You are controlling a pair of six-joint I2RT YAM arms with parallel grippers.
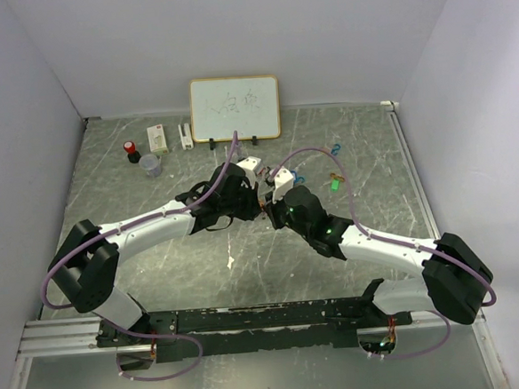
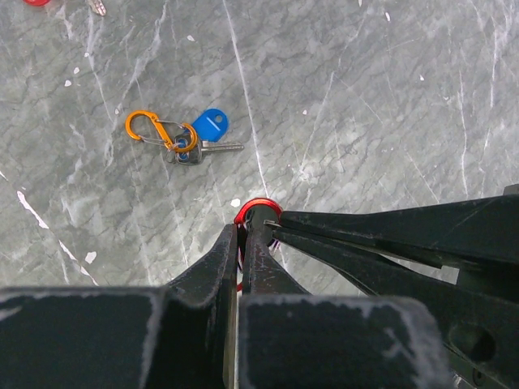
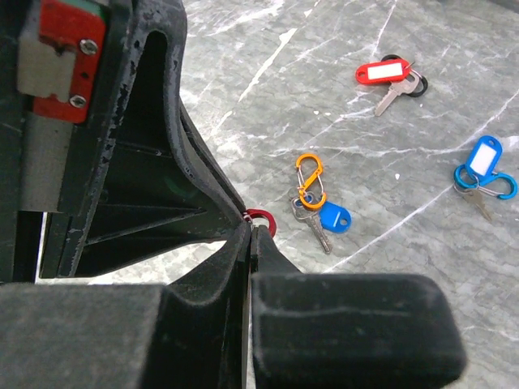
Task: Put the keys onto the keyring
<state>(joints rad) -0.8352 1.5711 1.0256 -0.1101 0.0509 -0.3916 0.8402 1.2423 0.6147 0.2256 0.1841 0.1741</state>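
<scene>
the left gripper (image 2: 243,228) has its fingers squeezed tight on a little red ring (image 2: 259,207), in the middle of the left wrist view. the right gripper (image 3: 252,233) is shut too, its tips right at the ring. i cannot tell if it pinches it. a blue key (image 2: 212,126) lies on the table (image 2: 389,97), hooked to an orange clip (image 2: 146,126), at the upper left. in the right wrist view a red key (image 3: 381,73) lies at the top right.

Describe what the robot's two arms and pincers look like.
The left arm and right arm have white links and black joints. A lilac cable loops along each. The left pincer and right pincer are black, with long tapering fingers.
</scene>
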